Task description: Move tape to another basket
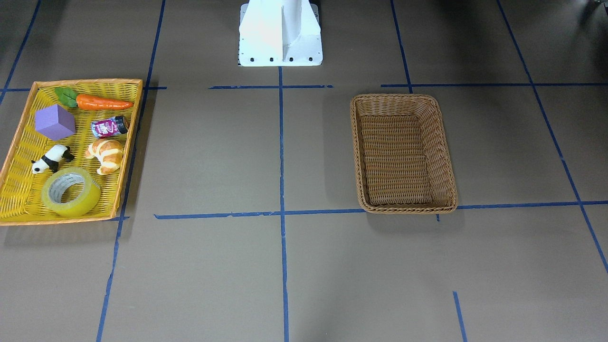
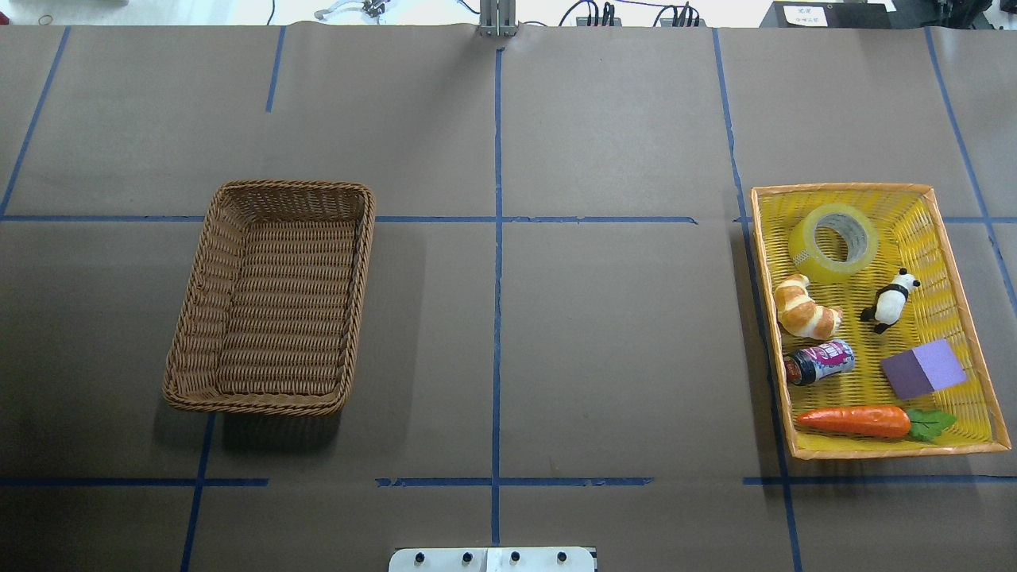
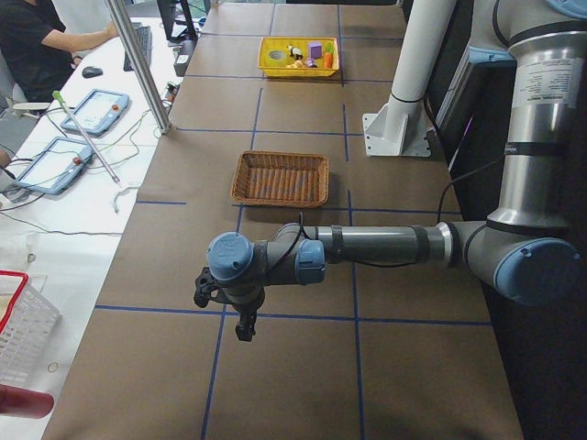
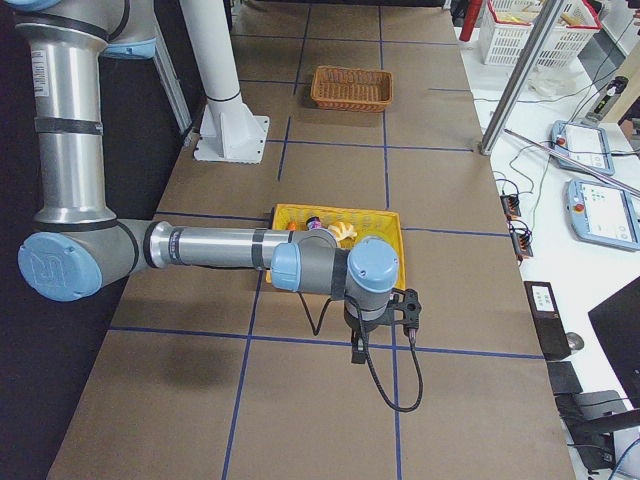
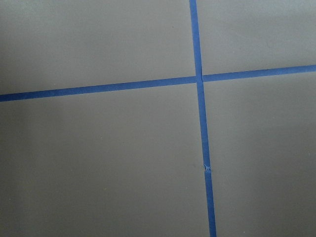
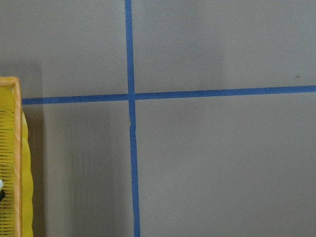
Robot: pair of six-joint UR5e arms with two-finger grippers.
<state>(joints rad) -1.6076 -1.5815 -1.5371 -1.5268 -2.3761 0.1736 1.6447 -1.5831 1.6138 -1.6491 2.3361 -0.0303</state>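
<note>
Seen from over the robot's shoulders, its white mount (image 2: 493, 560) stood at the near edge of the brown table (image 2: 556, 357), which was marked off by blue lines (image 2: 496, 318). On the robot's right sat a shallow yellow tray (image 2: 929, 238) with an orange rim. In it, from the near end, lay a carrot (image 2: 854, 421), then a purple block (image 2: 923, 369) beside a small can (image 2: 822, 361) on its side, then a croissant (image 2: 806, 308) and a toy panda (image 2: 891, 300). The tape (image 2: 826, 268) lay flat at the tray's far end, its hole facing up, just beyond the croissant and the panda and touching neither. On the robot's left, well apart from the tray, the brown wicker basket (image 2: 359, 278) stood across a blue line.

Both arms were stretched out low over the table's ends. The left gripper (image 3: 241, 323) hung pointing down over a blue line, well apart from the basket. The right gripper (image 4: 357, 345) hung just beyond the tray's outer end, whose corner showed at the edge of its wrist camera's view. Only the side cameras caught the grippers, so whether their fingers were spread or closed could not be told
</note>
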